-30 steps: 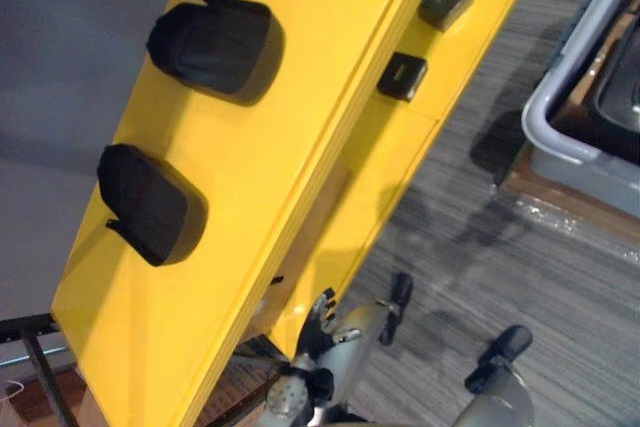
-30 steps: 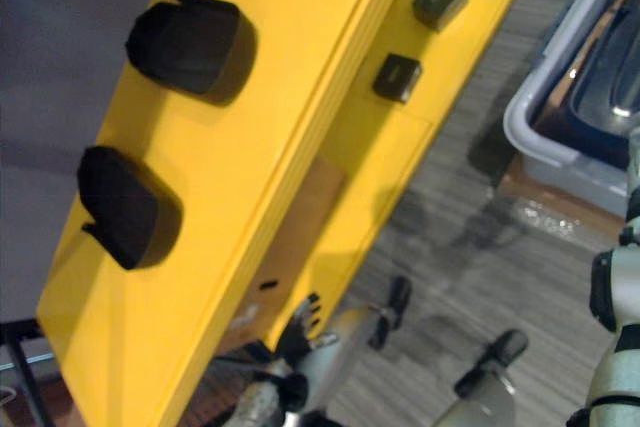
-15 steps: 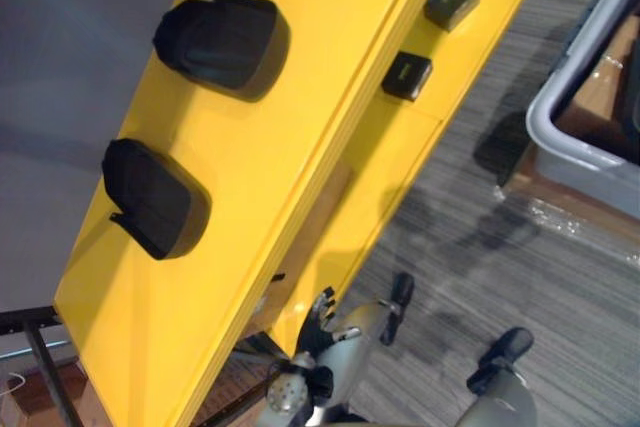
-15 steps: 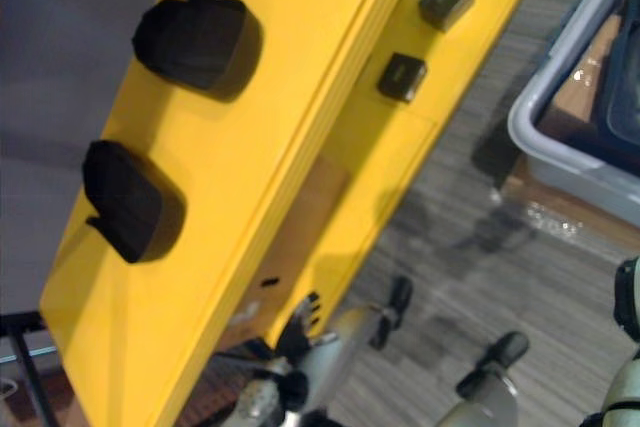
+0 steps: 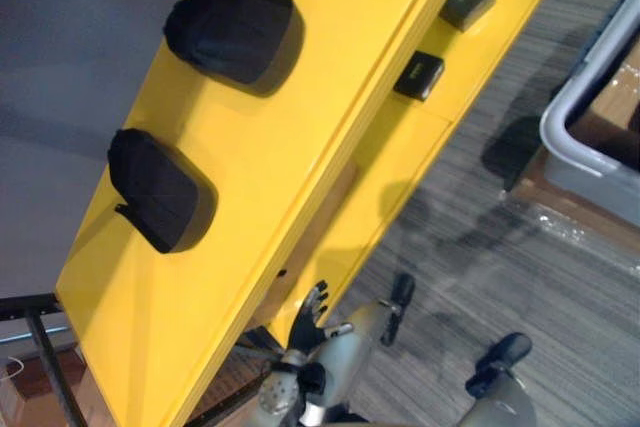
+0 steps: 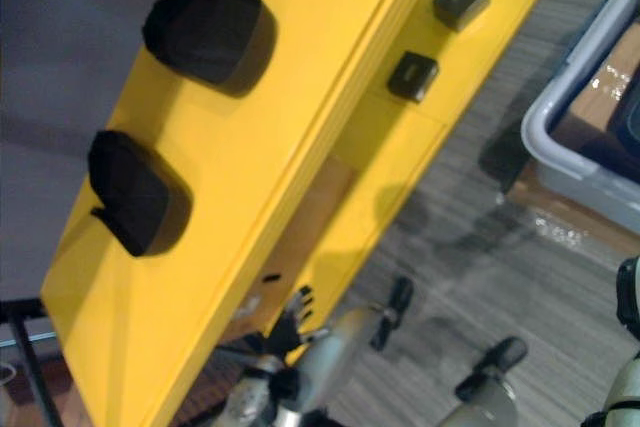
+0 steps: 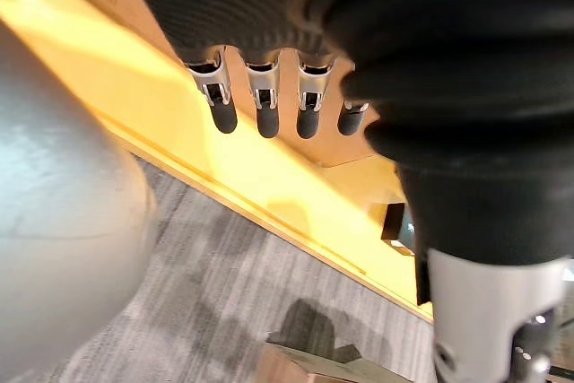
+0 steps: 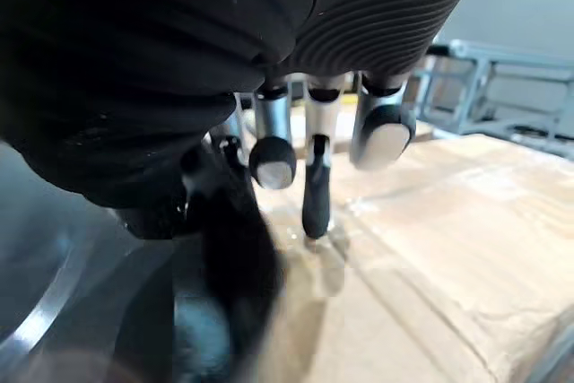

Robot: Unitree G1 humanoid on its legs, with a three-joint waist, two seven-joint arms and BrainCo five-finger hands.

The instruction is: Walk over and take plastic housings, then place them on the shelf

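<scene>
While the grey bin (image 6: 532,137) holds something dark, left hand (image 5: 310,309) hangs slack, empty.

Grey striped carpet (image 5: 540,277), grey wall (image 5: 70,47)

Black housings (image 6: 205,35) on yellow shelf (image 6: 300,97), grey bin (image 6: 535,142)

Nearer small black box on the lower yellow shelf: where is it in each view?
Left eye view: small black box, right of centre near the top, on the lower yellow shelf.
Right eye view: box in the same place, a second box beyond it.
Left wrist view: dark block on the shelf, likely it, partly behind the left hand.
Right wrist view: cardboard box past the right hand.
Shared landmark: the yellow shelf.
</scene>
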